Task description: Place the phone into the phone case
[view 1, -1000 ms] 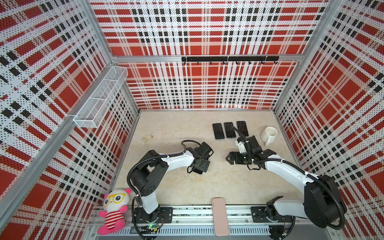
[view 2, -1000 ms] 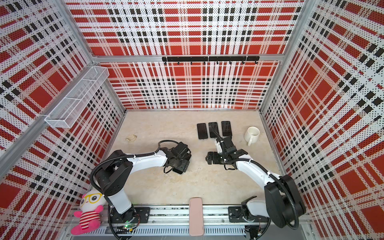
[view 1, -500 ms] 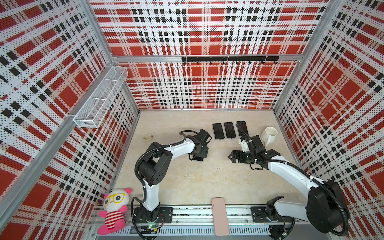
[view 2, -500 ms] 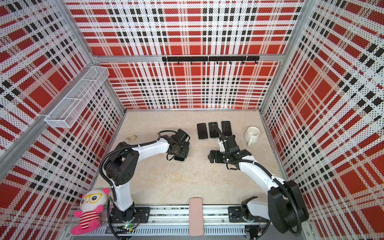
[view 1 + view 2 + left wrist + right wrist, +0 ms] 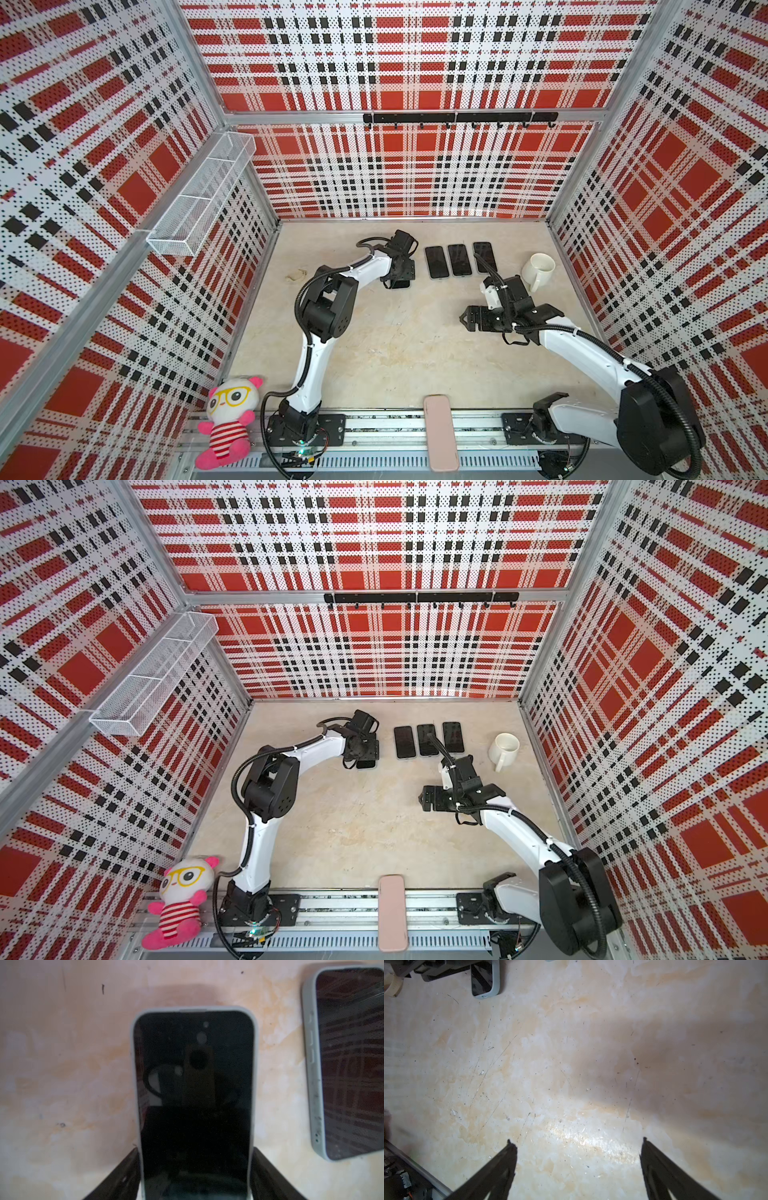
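Note:
A black-screened phone (image 5: 193, 1084) sits in a pale grey-green phone case (image 5: 256, 1084), screen up. My left gripper (image 5: 195, 1149) is shut on it, with its fingers (image 5: 124, 1172) pressed against the case's long sides. In both top views this gripper (image 5: 400, 270) (image 5: 365, 750) is low over the table at the back. The phone's near end (image 5: 401, 284) sticks out beneath it. My right gripper (image 5: 577, 1142) is open over bare table, right of centre (image 5: 467, 322), and holds nothing.
Three more cased phones (image 5: 459, 259) lie in a row just right of the left gripper, the nearest one (image 5: 349, 1064) close by. A white mug (image 5: 538, 268) stands at the back right. A pink case-like slab (image 5: 440, 432) rests on the front rail, a plush toy (image 5: 228, 419) front left.
The left arm has swung toward the back of the table, bringing its gripper and the phone up beside the row of phones. The right gripper has drifted slightly right.

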You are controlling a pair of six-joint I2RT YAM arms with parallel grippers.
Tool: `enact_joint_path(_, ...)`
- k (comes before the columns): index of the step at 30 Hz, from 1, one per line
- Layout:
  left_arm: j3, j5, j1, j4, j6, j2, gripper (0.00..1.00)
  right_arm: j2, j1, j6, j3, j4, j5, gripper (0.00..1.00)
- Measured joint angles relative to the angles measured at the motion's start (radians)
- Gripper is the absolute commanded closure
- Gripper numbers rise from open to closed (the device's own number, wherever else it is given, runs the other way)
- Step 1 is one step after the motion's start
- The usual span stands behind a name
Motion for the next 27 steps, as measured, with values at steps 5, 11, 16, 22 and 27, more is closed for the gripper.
enact_joint_path(5, 0.082, 0.026, 0.003, -0.02, -0.007, 0.051, 0.4, -0.028, -0.002, 0.001, -0.012, 0.001, 0.011, 0.05)
enact_joint_path(11, 0.183, 0.051, -0.002, -0.018, -0.012, 0.116, 0.26, -0.048, -0.002, 0.005, -0.032, 0.0, 0.027, 0.05)
enact_joint_path(16, 0.204, 0.071, -0.005, -0.008, -0.013, 0.13, 0.11, -0.053, -0.008, 0.008, -0.042, 0.001, 0.037, 0.05)
enact_joint_path(22, 0.169, 0.068, -0.013, 0.037, 0.0, 0.111, 0.02, -0.06, -0.021, 0.005, -0.037, -0.006, 0.05, 0.02)
enact_joint_path(27, -0.056, -0.009, -0.023, 0.08, 0.055, -0.055, 0.02, -0.093, -0.025, -0.011, -0.005, -0.015, 0.106, 0.0)
